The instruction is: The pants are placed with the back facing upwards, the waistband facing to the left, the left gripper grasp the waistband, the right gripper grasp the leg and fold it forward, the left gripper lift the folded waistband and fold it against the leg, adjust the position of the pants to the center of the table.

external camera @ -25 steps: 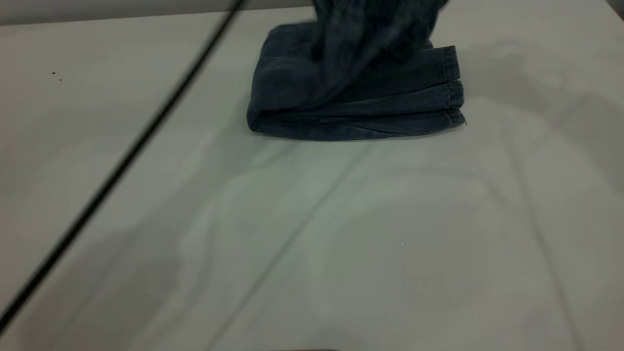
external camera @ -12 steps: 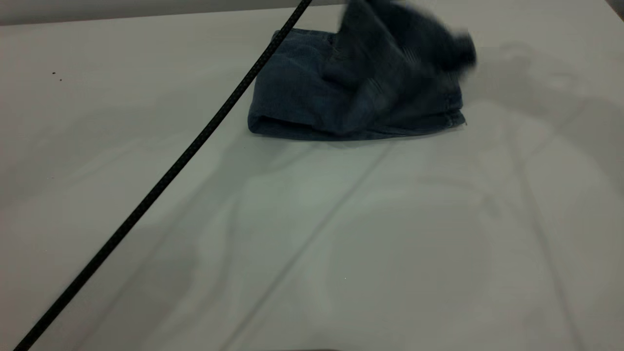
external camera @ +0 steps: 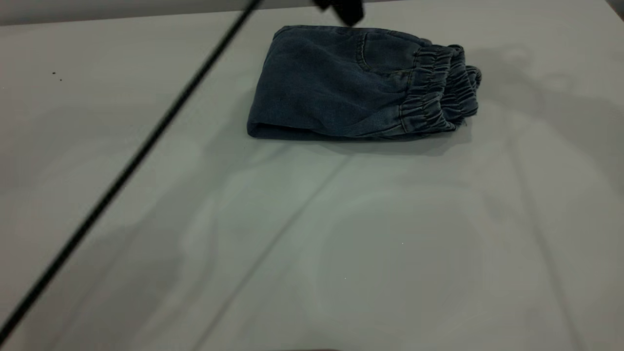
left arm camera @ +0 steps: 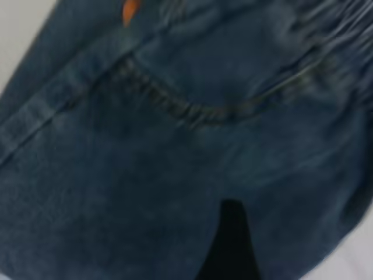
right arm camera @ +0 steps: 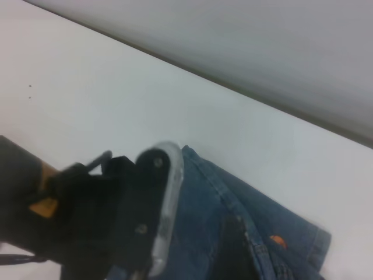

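The pants [external camera: 341, 83] lie folded in a flat bundle at the far middle of the table [external camera: 312, 234]. Their gathered waistband [external camera: 441, 87] now sits on top at the right end, over the leg hems, and a back pocket seam [external camera: 363, 53] faces up. Only a black part of my left gripper [external camera: 341, 10] shows, just above the bundle's far edge and apart from the cloth. In the left wrist view, denim [left arm camera: 145, 163] fills the picture close below the left gripper [left arm camera: 230, 248]. The right wrist view shows the left arm's black wrist [right arm camera: 134, 221] over the pants [right arm camera: 204, 233]. The leg is hidden under the fold.
A thin black cable [external camera: 131, 165] runs slantwise over the table's left half, from the near left corner to the far edge. An orange spot of the print [right arm camera: 278, 240] shows at the pants' edge. The table's far edge [external camera: 122, 17] lies just behind the bundle.
The lifted waistband half swung rightward and dropped; it now lies flat over the leg hems. The left gripper has let go and risen off the cloth. The cable swayed.
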Controlling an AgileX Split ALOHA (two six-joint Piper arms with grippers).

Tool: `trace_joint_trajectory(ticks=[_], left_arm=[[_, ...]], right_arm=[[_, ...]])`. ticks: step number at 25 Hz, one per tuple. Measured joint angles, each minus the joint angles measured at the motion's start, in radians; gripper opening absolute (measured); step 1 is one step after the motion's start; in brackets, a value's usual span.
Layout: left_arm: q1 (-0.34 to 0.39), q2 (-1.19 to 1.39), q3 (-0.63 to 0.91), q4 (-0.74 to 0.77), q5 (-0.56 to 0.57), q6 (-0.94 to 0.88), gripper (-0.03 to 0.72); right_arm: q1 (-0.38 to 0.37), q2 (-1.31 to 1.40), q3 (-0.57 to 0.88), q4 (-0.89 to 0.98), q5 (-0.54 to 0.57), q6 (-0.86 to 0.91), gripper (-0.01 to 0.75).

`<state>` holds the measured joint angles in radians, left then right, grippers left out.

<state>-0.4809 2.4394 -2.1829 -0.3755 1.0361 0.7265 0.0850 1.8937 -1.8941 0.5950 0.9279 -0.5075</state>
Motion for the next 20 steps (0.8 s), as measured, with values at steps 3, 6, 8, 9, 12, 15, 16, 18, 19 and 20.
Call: trace_joint_trajectory(ticks=[3, 6, 8, 9, 12, 15, 16, 18, 19, 20], left_arm=[[0.0, 0.058, 0.0, 0.009, -0.066, 0.049, 0.526], [-0.003, 0.115, 0.0, -0.055, -0.164, 0.07, 0.526], [-0.01, 0.148, 0.0, -0.084, -0.236, 0.075, 0.526], [-0.014, 0.164, 0.0, -0.09, -0.26, 0.076, 0.526], [-0.017, 0.199, 0.0, -0.093, -0.296, 0.077, 0.526], [-0.015, 0.213, -0.002, -0.047, -0.287, 0.062, 0.517], [-0.015, 0.213, -0.006, -0.019, -0.274, 0.044, 0.517], [-0.015, 0.212, -0.009, 0.041, -0.236, -0.012, 0.515], [-0.015, 0.208, -0.01, 0.08, -0.21, -0.051, 0.514], [-0.015, 0.204, -0.012, 0.127, -0.183, -0.093, 0.515]], right_arm=[[0.0, 0.0, 0.0, 0.0, 0.0, 0.0, 0.465], [0.0, 0.0, 0.0, 0.0, 0.001, 0.001, 0.465], [0.0, 0.0, 0.0, 0.0, 0.001, 0.007, 0.465], [0.0, 0.0, 0.0, 0.0, 0.002, 0.008, 0.465], [0.0, 0.0, 0.0, 0.0, 0.009, 0.014, 0.465], [0.0, 0.0, 0.0, 0.0, 0.014, 0.018, 0.465], [0.0, 0.0, 0.0, 0.0, 0.017, 0.018, 0.465], [0.0, 0.0, 0.0, 0.0, 0.024, 0.019, 0.465], [0.0, 0.0, 0.0, 0.0, 0.027, 0.019, 0.465], [0.0, 0.0, 0.0, 0.0, 0.031, 0.019, 0.465]])
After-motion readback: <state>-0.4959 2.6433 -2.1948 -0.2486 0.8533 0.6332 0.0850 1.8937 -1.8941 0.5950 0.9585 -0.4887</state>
